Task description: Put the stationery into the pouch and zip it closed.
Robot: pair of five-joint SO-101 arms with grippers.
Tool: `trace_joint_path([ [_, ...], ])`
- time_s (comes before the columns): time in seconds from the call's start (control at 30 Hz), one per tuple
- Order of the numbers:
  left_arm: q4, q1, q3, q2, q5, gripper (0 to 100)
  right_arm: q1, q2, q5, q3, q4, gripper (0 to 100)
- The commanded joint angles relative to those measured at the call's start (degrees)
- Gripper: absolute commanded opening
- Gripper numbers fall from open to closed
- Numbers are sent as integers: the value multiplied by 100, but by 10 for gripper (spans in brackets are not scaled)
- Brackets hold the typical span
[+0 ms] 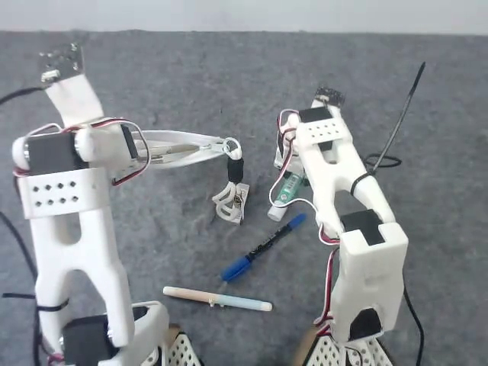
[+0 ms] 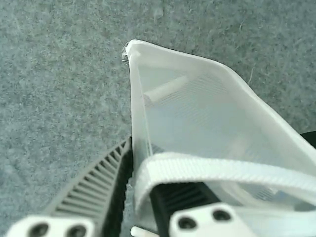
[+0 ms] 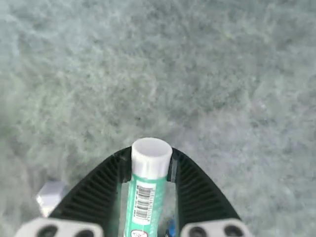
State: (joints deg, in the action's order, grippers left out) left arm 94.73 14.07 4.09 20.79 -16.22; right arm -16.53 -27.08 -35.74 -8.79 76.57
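Pouch [image 1: 183, 149] of translucent white mesh sits clamped in our left gripper [image 2: 140, 168], held up, we judge, for loading. Just beside the pouch our right gripper [image 3: 148, 160] pinches a green-and-white glue stick [image 3: 145, 197] — 1 blue marker [image 1: 263, 248] and 1 pastel pen [image 1: 217, 299] lie near it.

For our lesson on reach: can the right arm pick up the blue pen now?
Probably not. The right gripper is shut on the glue stick, so it has no free grip, though the blue pen lies uncovered beside that arm.
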Motion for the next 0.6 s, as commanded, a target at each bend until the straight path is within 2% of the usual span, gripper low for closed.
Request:
trace_joint_path([
  [0.0, 44, 9, -224, -26, -62, 10, -198, 127, 97, -659, 488, 6],
  [0.23, 44, 9, -163, -9, -62, 10, -365, 259, 97, -932, 936, 6],
  [0.57, 44, 0, -101, -9, -62, 10, -514, 1341, 97, -923, 1763, 6],
])
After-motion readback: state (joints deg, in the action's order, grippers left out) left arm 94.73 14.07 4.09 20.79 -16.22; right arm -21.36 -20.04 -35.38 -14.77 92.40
